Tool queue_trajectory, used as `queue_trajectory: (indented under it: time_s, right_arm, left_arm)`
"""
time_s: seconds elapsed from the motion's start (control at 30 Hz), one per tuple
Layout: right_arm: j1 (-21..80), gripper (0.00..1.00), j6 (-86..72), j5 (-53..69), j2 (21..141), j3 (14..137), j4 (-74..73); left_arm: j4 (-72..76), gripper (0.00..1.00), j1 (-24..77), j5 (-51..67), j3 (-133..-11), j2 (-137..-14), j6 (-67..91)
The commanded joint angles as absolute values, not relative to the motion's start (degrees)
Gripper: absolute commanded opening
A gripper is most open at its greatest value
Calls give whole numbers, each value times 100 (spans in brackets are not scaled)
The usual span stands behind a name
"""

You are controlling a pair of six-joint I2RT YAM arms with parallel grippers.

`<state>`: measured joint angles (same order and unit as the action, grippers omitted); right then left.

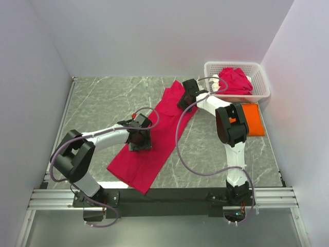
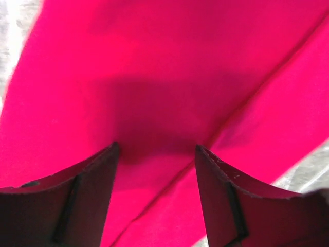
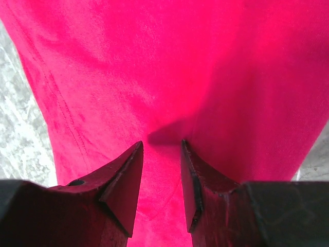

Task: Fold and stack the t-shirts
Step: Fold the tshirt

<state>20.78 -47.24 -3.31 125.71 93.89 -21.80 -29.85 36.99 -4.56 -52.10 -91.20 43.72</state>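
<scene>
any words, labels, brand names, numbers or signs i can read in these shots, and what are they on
None: no text can be read in any view.
Spread crimson t-shirt: plain, with no print or tag showing, also close up in both wrist views.
Bundled crimson t-shirt and orange t-shirt: plain.
White basket: no label visible.
Left arm and right arm: no legible marking.
</scene>
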Motion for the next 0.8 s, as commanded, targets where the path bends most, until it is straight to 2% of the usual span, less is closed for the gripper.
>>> queue_trajectory:
  time_s: [0.0, 0.27, 0.4, 0.6, 0.77]
  right_arm:
    - [2021, 43, -4922, -325, 12270, 9106, -2110]
    - [2021, 41, -4773, -18, 12796, 9623, -2619]
    - [2039, 41, -4273, 754, 13760, 10990, -3275]
    - [2215, 41, -3859, 1475, 14562, 12662, -3885]
    - [2276, 41, -3762, 1942, 14599, 12789, -3325]
  left_arm:
    - [-3076, 67, 3919, -343, -5414, -9325, 4640]
    - [-2639, 55, 4034, 701, -4949, -9791, 5123]
    - [-2356, 55, 4104, 1318, -4834, -10037, 5492]
    - [-2110, 58, 4385, 1757, -4992, -10230, 6037]
    - [-1854, 61, 4394, 1679, -4913, -10125, 6749]
